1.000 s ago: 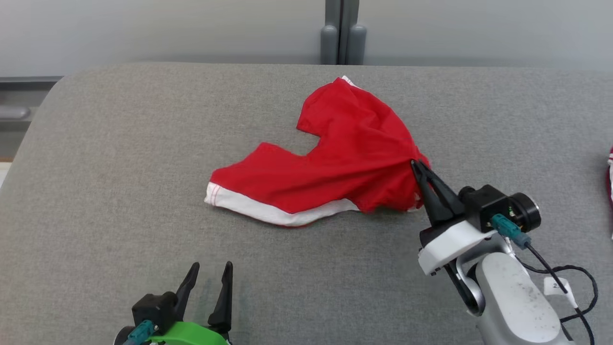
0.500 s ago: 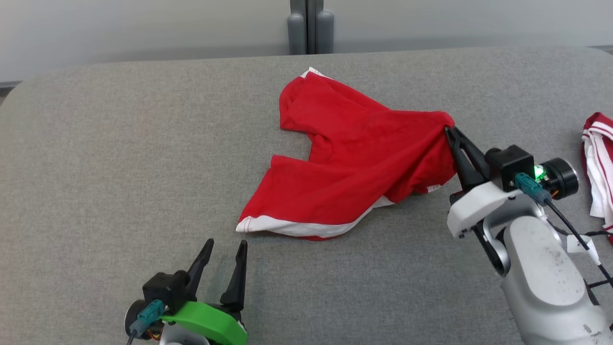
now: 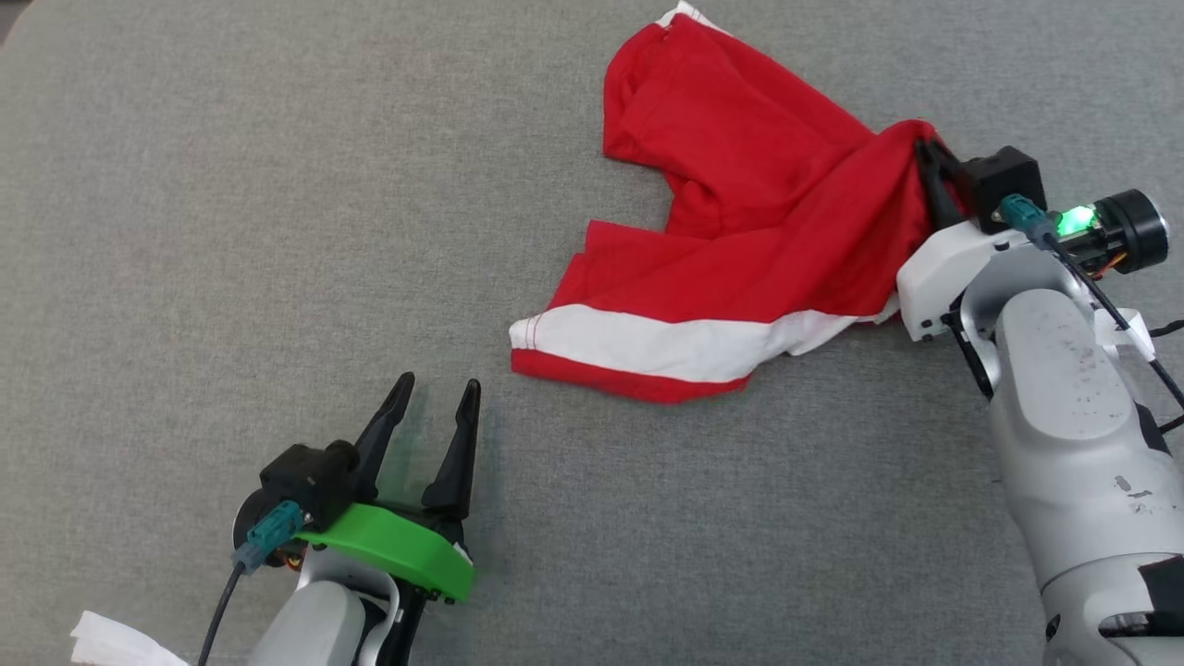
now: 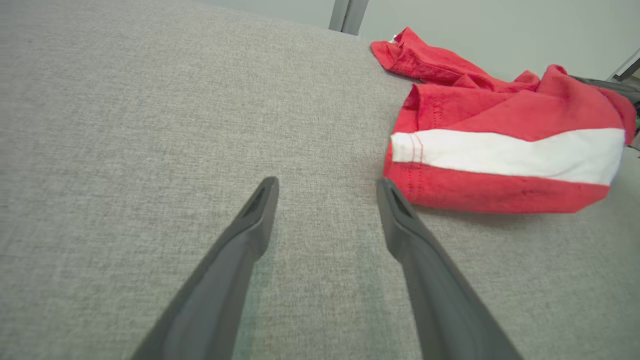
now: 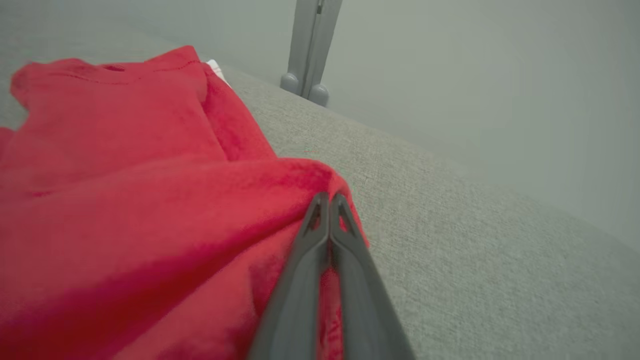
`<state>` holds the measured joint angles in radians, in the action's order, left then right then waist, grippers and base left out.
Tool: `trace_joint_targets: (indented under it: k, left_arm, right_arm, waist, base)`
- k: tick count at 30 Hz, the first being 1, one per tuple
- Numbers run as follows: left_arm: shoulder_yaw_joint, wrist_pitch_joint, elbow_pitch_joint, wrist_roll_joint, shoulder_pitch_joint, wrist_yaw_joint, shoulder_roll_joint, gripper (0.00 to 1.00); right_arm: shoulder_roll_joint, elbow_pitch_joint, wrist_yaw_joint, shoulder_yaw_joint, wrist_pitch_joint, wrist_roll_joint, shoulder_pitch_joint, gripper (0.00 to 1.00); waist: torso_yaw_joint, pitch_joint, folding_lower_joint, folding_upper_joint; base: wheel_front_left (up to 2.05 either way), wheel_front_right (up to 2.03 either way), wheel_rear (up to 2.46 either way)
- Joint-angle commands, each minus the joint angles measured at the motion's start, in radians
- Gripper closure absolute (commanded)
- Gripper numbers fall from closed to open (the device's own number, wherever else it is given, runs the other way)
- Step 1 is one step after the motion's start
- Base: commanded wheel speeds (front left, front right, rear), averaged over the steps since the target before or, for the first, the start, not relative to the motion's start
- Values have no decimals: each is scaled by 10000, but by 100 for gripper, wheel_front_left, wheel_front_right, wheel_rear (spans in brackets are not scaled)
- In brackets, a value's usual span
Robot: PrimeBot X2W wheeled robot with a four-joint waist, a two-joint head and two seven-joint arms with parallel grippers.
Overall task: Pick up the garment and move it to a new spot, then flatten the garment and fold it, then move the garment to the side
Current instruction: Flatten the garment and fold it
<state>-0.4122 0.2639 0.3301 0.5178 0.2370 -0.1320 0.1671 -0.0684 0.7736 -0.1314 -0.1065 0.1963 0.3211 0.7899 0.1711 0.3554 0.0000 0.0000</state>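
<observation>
Head view looks down on a red garment (image 3: pixel 740 213) lying rumpled on the grey cloth-covered table (image 3: pixel 231 185), well toward the table's right side. A broad white band (image 3: pixel 666 342) runs along the hem nearest the robot, with a narrow red strip folded out below it. The opposite end of the garment stretches away toward the table's far edge, where the left wrist view shows a grey post (image 4: pixel 347 15) standing behind the table against a pale wall (image 5: pixel 500 75).

The right claw (image 3: pixel 925 153) is pinched tight on a bunched fold at the garment's right end. In the right wrist view its two dark fingers (image 5: pixel 310 260) press flat against each other with red cloth gathered around their tips. The cloth rises into a ridge at that grip, while the banded hem and the far end rest on the table. A green light (image 3: pixel 1073 220) glows on that wrist.

The left claw (image 3: pixel 439 387) stands wide and holds nothing, low over bare table toward the near edge. It points at the left corner of the white-banded hem, near it but apart. A scrap of white paper (image 3: pixel 111 643) lies by the left arm at the near edge.
</observation>
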Motion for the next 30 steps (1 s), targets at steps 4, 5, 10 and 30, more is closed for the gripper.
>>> trace_joint_targets:
  k: [4, 5, 10, 30]
  left_arm:
    - [93, -3, -1, -2, 196, 33, 4, 0]
    - [146, -3, 28, -24, 123, 33, -6, 0]
    - [282, -3, 108, -129, -202, 33, 6, 0]
    - [673, -3, 152, -516, -957, 33, -132, 0]
  right_arm:
    - [88, 518, 17, -1077, 449, 539, 177, 0]
    - [102, 565, 17, -1227, 532, 631, 114, 0]
    - [148, -221, 17, -1480, 690, 331, -216, 0]
    - [163, -3781, 17, 1216, 697, -2956, -4538, 0]
  waist:
    - [408, 323, 0, 0]
    - [329, 238, 0, 0]
    - [-63, -221, 0, 0]
    - [-781, -938, 0, 0]
  base:
    - [0, 0, 0]
    - [0, 0, 0]
    - [0, 0, 0]
    - [0, 0, 0]
